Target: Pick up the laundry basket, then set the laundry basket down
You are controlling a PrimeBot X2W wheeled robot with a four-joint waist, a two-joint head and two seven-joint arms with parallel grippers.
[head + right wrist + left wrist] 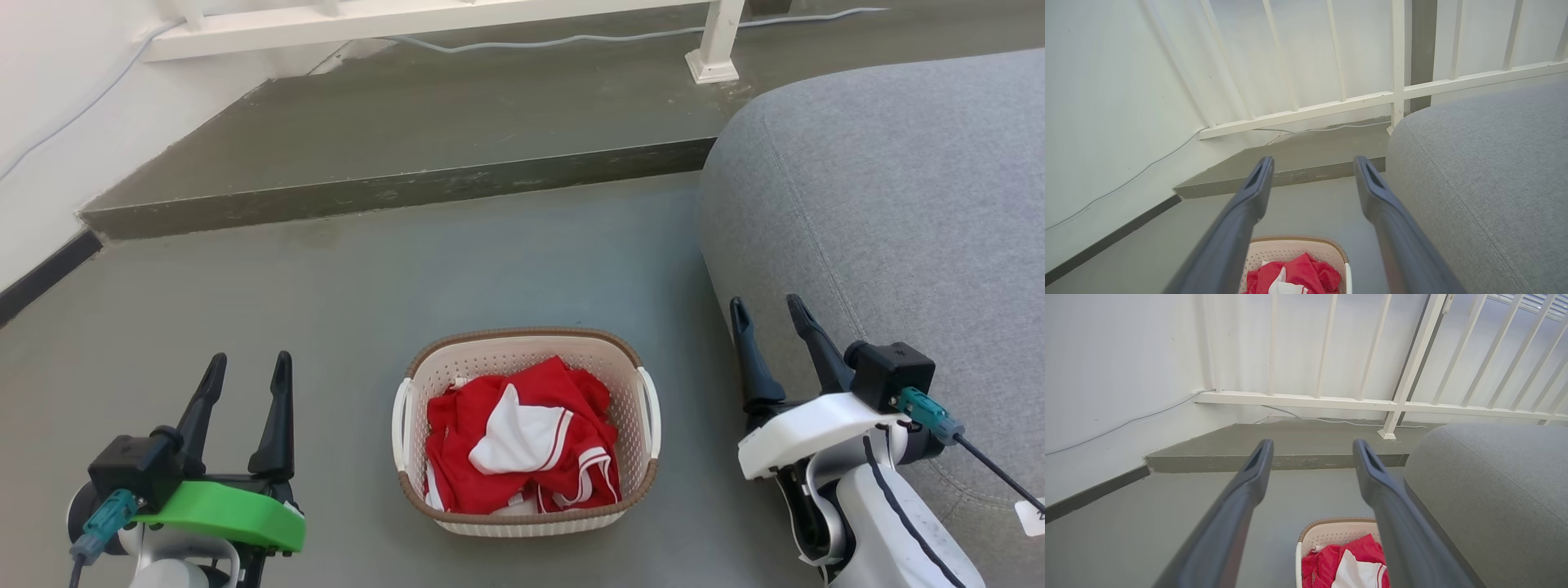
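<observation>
light is bright, soft and even, with no single source to be made out. in the head view the matte grey-green concrete floor [326,286] carries a pale bluish sheen, and the small cream-white perforated plastic laundry basket [522,332] throws only a faint, soft-edged shadow. that view is sharp throughout. in the wrist views the plain white wall [1126,355] is close to washed out. the white barred railing [1327,402] fans outward from wide-angle distortion. the long dark fingers of the left gripper [1312,443] and right gripper [1313,159] go soft toward the bottom edge.
</observation>
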